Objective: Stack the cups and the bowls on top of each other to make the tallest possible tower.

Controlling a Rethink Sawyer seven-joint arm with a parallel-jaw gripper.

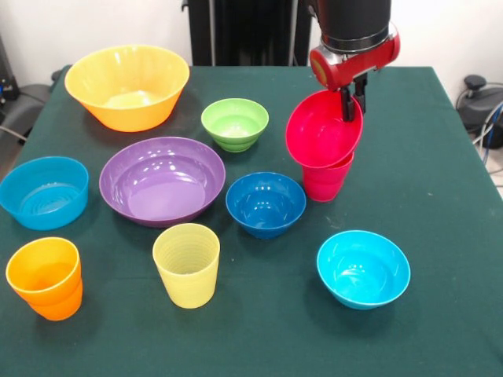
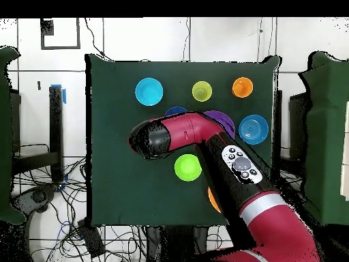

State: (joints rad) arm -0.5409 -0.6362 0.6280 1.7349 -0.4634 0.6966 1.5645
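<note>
Dark green cloth covers the table (image 1: pixel 440 157), and no brand, label or writing can be read on anything; from the left in the front view stand the light blue bowl (image 1: pixel 44 192) and the orange cup (image 1: pixel 45 278), then the large yellow-orange bowl (image 1: pixel 127 86), the purple bowl (image 1: pixel 163 180) and the pale yellow cup (image 1: pixel 187 264), then the lime green bowl (image 1: pixel 235 123) and the dark blue bowl (image 1: pixel 266 204); further right the red bowl (image 1: pixel 322 129) sits tilted on the upright red cup (image 1: pixel 326 180), its mouth turned toward the camera; the gripper (image 1: pixel 352 100) grasps that bowl's far rim, fingers clenched on it; the cyan bowl (image 1: pixel 363 269) stands nearest, well apart; overhead, the arm (image 2: pixel 204 136) hides the red pair and part of several bowls.
</note>
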